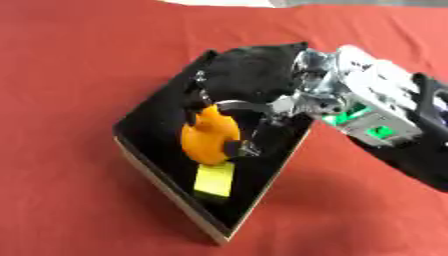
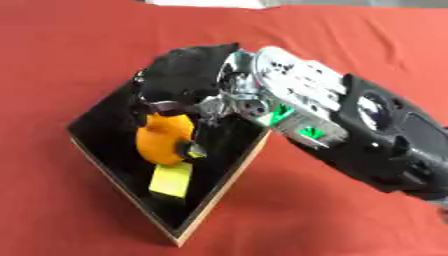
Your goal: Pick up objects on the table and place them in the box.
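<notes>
A black-lined box (image 1: pixel 262 192) with pale wooden walls lies askew on the red cloth. My right hand (image 1: pixel 249 77) reaches in from the right and hangs over the box. Its fingers and thumb are curled round an orange rounded object (image 1: pixel 210 134), which hangs inside the box just above the floor. Below the orange object a yellow block (image 1: pixel 213 180) lies on the box's black floor near the front corner. My left hand shows in neither view.
The red cloth (image 1: pixel 79 75) covers the table all round the box. My right forearm (image 2: pixel 385 145), black and silver with green lights, crosses the right side of the box. A pale strip (image 1: pixel 223 2) shows at the far edge.
</notes>
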Controlling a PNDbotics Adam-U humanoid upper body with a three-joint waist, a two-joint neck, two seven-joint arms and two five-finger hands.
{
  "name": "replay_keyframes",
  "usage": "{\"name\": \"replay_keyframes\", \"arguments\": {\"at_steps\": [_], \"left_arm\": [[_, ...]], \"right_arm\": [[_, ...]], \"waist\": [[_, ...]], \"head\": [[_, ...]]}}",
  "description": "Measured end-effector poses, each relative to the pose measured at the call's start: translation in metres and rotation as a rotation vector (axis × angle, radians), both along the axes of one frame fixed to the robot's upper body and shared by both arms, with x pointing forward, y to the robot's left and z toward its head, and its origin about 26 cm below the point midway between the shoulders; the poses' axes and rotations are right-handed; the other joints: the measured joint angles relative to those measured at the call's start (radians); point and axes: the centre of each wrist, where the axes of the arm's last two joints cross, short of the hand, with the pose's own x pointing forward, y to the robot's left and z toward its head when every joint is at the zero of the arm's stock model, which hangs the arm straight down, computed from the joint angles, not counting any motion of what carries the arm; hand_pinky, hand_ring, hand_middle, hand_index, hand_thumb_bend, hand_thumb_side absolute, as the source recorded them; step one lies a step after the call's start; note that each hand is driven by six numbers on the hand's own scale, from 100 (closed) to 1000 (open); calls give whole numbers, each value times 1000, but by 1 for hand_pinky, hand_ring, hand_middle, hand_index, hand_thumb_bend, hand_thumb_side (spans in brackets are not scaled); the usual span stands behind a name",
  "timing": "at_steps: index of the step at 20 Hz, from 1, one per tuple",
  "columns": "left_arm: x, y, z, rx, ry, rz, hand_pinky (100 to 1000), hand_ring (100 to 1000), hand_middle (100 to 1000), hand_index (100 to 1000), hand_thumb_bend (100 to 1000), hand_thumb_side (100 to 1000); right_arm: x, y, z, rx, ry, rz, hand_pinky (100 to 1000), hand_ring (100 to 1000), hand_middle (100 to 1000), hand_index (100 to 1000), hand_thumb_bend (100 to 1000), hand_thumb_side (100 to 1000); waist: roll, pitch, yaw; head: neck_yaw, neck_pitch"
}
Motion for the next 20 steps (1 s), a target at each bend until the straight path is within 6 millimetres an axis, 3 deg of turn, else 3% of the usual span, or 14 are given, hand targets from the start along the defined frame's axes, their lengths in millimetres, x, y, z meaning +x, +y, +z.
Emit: {"name": "replay_keyframes", "arguments": {"at_steps": [2, 6, 11, 15, 18, 20], "left_arm": [[0, 0, 0, 1, 1, 0, 549, 809, 709, 805, 103, 717], [0, 0, 0, 1, 2, 0, 550, 809, 710, 805, 104, 716], [0, 0, 0, 1, 2, 0, 550, 808, 709, 804, 104, 714], [0, 1, -1, 0, 6, 2, 551, 807, 709, 805, 103, 712], [0, 1, -1, 0, 6, 2, 552, 806, 709, 804, 103, 712], [0, 1, -1, -1, 5, 3, 552, 805, 709, 804, 103, 711]], "right_arm": [[0, 0, 1, -29, -2, 15, 857, 922, 868, 890, 595, 315], [0, -1, 5, -63, -32, 45, 864, 923, 865, 884, 637, 317], [1, -4, 21, -22, -121, 67, 846, 892, 837, 862, 593, 270], [2, -13, 37, 106, -196, 75, 832, 866, 810, 854, 553, 200], [3, -24, 49, 206, -251, 77, 810, 817, 743, 835, 490, 100], [3, -33, 55, 263, -281, 76, 784, 780, 699, 803, 461, 100]], "waist": [[1, 0, 0], [1, 0, -3], [2, -2, -10], [4, -7, -15], [9, -11, -17], [10, -13, -20]], "head": [[0, 0], [0, 0], [1, 3], [3, 5], [7, 5], [9, 5]]}}
